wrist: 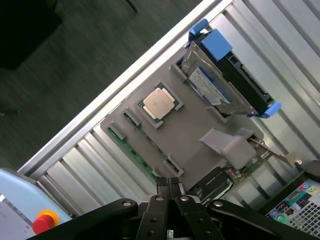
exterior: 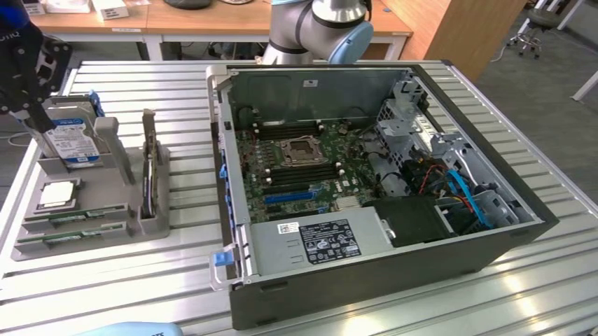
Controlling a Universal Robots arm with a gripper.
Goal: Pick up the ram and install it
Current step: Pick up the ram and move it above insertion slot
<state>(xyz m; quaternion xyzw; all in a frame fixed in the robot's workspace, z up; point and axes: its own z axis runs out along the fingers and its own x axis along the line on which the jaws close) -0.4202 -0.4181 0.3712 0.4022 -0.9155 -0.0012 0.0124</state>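
a slatted aluminium table (exterior: pixel 542 280) (wrist: pixel 100 165) carries everything. by the exterior view's clock, the middle and three o'clock side of it are taken by a black open-sided computer tower case (exterior: pixel 374 287) lying flat. inside it are a green motherboard (exterior: pixel 290 178) and, toward six o'clock, a silver power supply box with a white-and-black label (exterior: pixel 318 241). at twelve o'clock, behind the case, stands the grey and pale-blue jointed robot arm (exterior: pixel 323 21).

at nine o'clock from the case, apart from it, sits a grey moulded plastic parts tray (exterior: pixel 103 182) (wrist: pixel 185 135). at the tray's twelve o'clock end a silver hard drive with a blue-and-white label (exterior: pixel 73 140) (wrist: pixel 215 87) stands on edge in its slot. the black two-fingered gripper (exterior: pixel 41 127) (wrist: pixel 168 182) hangs over the tray at about ten o'clock in the exterior view. in the wrist view its fingertips are pressed together with nothing between them, above the tray and touching no part.

a thin expansion card with a metal bracket (exterior: pixel 150 161) stands upright along the tray's three o'clock edge. two long, narrow green circuit-board ram sticks (exterior: pixel 77 217) (wrist: pixel 134 152) lie side by side in slots at the tray's six o'clock end. i cannot tell which of them is the task's. a square silver processor chip (exterior: pixel 58 194) (wrist: pixel 159 103) rests in its recess just beside them, toward twelve o'clock.
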